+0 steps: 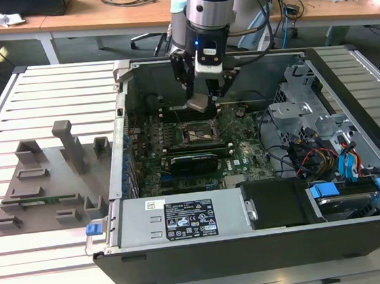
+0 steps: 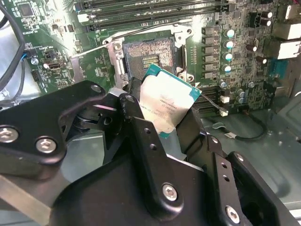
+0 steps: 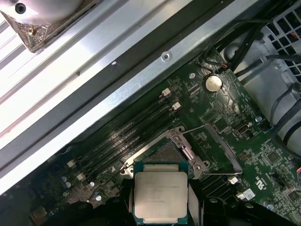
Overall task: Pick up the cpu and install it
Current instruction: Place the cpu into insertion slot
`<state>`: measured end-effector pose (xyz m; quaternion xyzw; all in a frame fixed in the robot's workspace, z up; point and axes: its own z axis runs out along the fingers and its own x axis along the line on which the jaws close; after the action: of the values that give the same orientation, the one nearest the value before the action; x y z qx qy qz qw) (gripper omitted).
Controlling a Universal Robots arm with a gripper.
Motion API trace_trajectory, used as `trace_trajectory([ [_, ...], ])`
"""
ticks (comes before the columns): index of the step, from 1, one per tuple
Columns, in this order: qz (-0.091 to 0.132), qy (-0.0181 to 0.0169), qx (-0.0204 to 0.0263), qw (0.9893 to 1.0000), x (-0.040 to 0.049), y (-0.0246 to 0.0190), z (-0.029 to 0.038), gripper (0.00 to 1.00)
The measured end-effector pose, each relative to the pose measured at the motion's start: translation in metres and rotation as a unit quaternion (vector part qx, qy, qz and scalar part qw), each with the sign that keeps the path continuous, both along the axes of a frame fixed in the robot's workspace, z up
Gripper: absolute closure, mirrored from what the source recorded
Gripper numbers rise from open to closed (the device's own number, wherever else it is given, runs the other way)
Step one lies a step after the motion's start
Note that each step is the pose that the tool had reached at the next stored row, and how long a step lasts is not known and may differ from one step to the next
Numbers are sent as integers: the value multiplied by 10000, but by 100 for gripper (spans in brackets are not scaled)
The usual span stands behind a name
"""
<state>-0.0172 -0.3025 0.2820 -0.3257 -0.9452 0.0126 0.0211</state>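
My gripper [image 1: 200, 102] hangs inside the open computer case [image 1: 124, 186], shut on the cpu [image 1: 199, 102]. The cpu [image 2: 164, 103] is a flat square chip with a pale silver top and a teal rim, pinched between the black fingers [image 2: 141, 136] in both wrist views. It sits tilted a little above the open socket [image 2: 149, 55] on the green motherboard [image 1: 243, 152]. In the first wrist view the cpu [image 3: 161, 193] hovers just short of the socket [image 3: 164, 151], whose metal frame and lever stand open.
Memory slots [image 3: 127, 136] run beside the socket. A drive cage with cables [image 1: 321, 138] fills the case on the exterior view's right, a power supply [image 1: 183, 218] at the front. Grey plastic holder blocks [image 1: 54, 172] stand on the slatted table on the exterior view's left.
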Motion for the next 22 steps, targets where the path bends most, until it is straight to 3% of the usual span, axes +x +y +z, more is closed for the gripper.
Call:
trace_trajectory([
  [13, -506, 0, -1, 9987, 0, 0, -2, 45],
  [18, -718, 0, -1, 9974, 0, 0, -2, 45],
  [22, -933, 0, -1, 9956, 0, 0, -3, 45],
])
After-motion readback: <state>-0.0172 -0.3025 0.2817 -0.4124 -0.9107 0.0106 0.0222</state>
